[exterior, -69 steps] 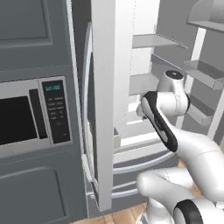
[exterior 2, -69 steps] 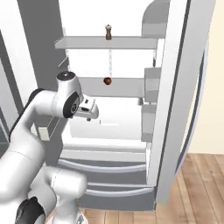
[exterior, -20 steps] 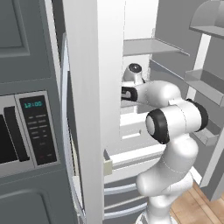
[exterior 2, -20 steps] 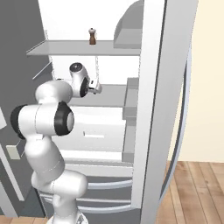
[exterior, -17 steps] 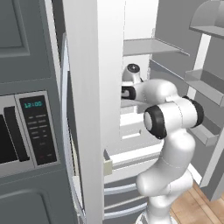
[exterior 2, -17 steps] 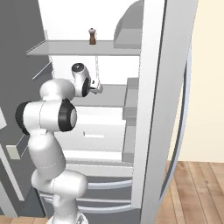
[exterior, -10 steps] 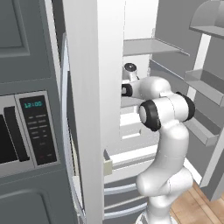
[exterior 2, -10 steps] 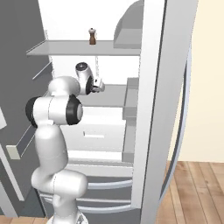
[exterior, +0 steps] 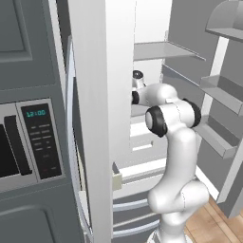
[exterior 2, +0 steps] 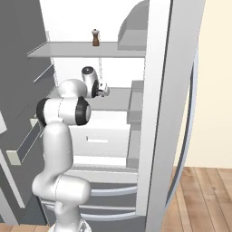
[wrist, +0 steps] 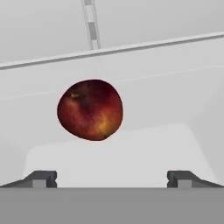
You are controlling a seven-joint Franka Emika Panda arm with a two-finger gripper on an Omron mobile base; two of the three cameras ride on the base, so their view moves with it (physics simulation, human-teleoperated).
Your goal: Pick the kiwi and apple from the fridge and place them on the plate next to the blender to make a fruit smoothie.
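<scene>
The pincer (wrist: 112, 177) is spread wide and empty, reaching into the fridge (exterior 2: 158, 90) towards the apple (wrist: 90, 109), which rests on a grey shelf (wrist: 175, 87) ahead of the tips, slightly left of centre and not yet touched. By my judgement the task is at its start: no fruit is grasped, and both deliveries to the plate remain.

microwave display (exterior: 36, 113) digits, perhaps 12:00
</scene>
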